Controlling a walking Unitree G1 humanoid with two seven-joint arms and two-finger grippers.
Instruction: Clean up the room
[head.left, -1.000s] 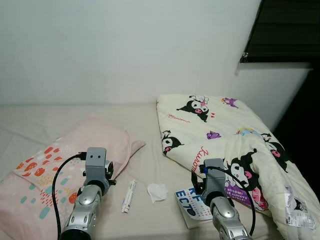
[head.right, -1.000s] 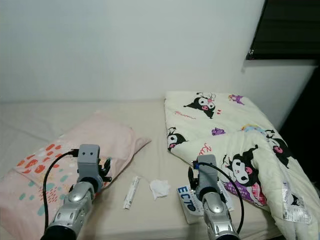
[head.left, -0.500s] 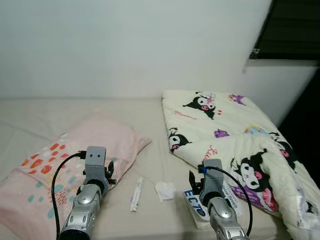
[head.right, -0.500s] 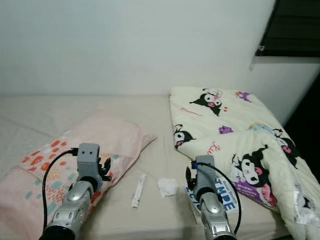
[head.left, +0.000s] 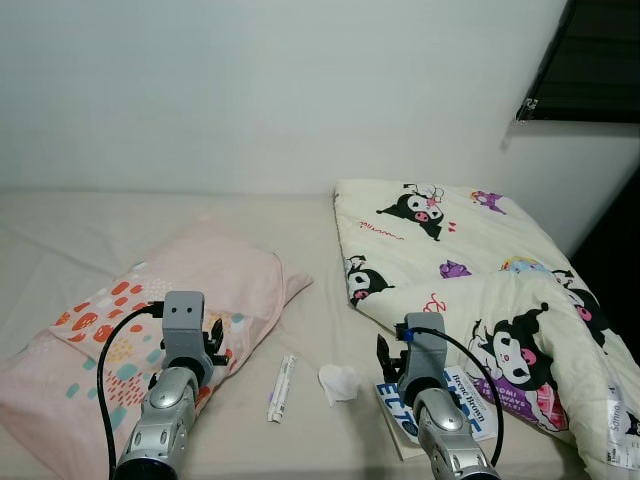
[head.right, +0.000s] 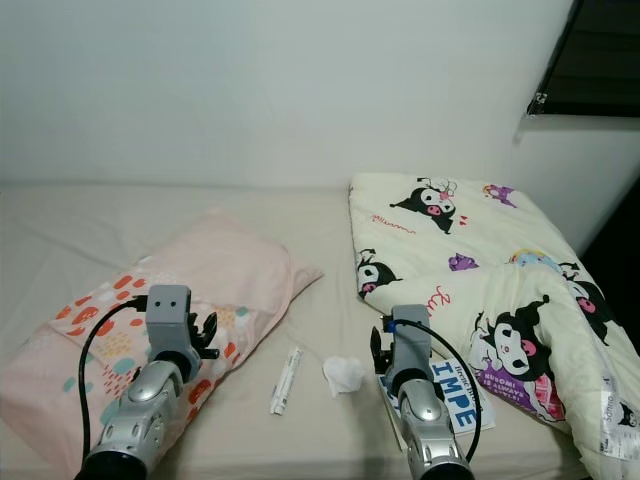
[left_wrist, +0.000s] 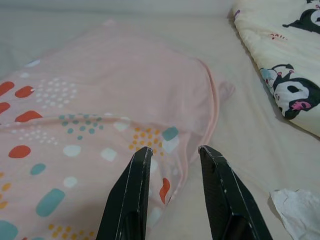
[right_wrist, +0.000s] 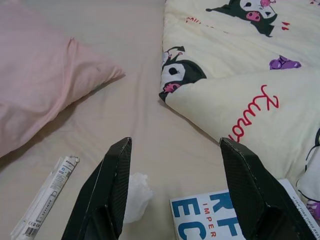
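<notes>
On the bed lie a crumpled white tissue (head.left: 339, 381), a slim white tube (head.left: 282, 387) and a booklet with blue letters (head.left: 440, 402) tucked under the edge of a cream cartoon blanket (head.left: 470, 260). A pink patterned pillow (head.left: 170, 320) lies at the left. My left gripper (left_wrist: 175, 151) is open, hovering over the pillow's near corner (left_wrist: 100, 100). My right gripper (right_wrist: 176, 143) is open wide above the bedsheet, with the tissue (right_wrist: 136, 192) by one finger and the booklet (right_wrist: 210, 220) by the other. Neither gripper holds anything.
The beige mattress (head.left: 300, 240) runs back to a white wall (head.left: 280, 90). A dark window (head.left: 590, 50) sits at the upper right, with a dark gap beside the bed's right edge. Bare sheet lies between the pillow and the blanket.
The whole picture has shifted right, so the camera has moved. Both arms have moved along with it and both grippers stay open.
</notes>
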